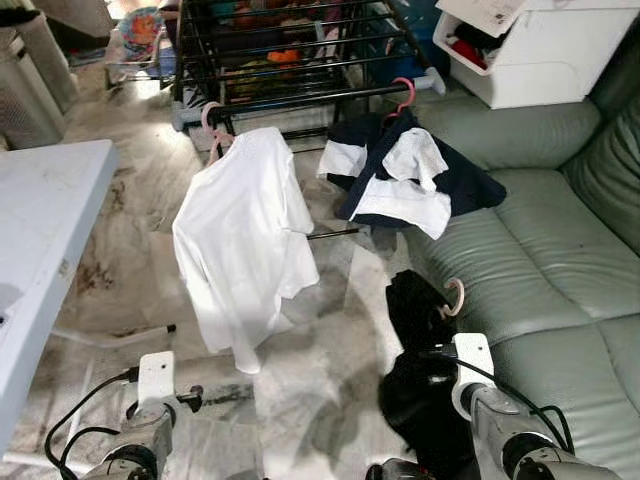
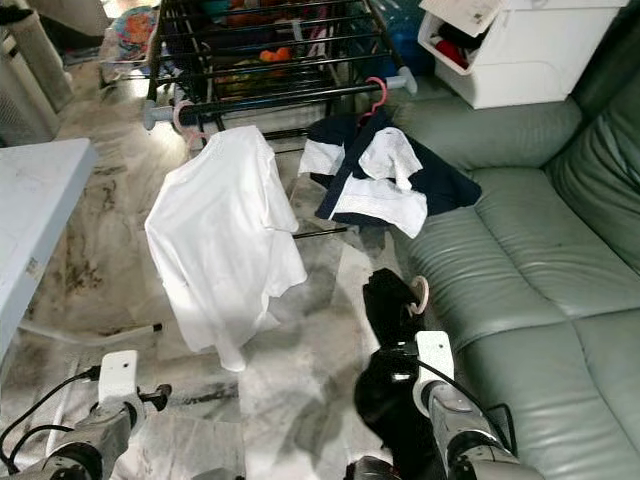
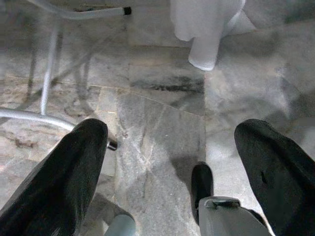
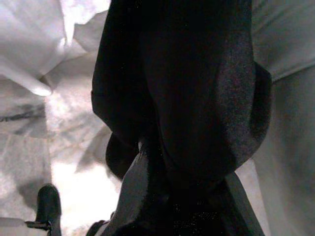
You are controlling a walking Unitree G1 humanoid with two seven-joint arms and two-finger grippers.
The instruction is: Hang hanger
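A black garment (image 1: 420, 380) on a pink hanger, whose hook (image 1: 456, 297) sticks up beside it, hangs low at the front right, beside the sofa. My right gripper (image 4: 172, 196) is shut on this garment's dark cloth. The black drying rack's front rail (image 1: 300, 98) runs across the back. From that rail hang a white shirt (image 1: 245, 240) on a pink hanger (image 1: 212, 122) and a navy-and-white garment (image 1: 405, 180) on another pink hanger (image 1: 403, 95). My left gripper (image 3: 172, 130) is open over the marble floor at the front left, holding nothing.
A white table (image 1: 40, 220) stands at the left, its metal legs (image 3: 47, 64) reaching across the floor. A green leather sofa (image 1: 540, 250) runs along the right. A white storage unit (image 1: 540, 50) sits behind it. Marble floor (image 1: 300, 390) lies between me and the rack.
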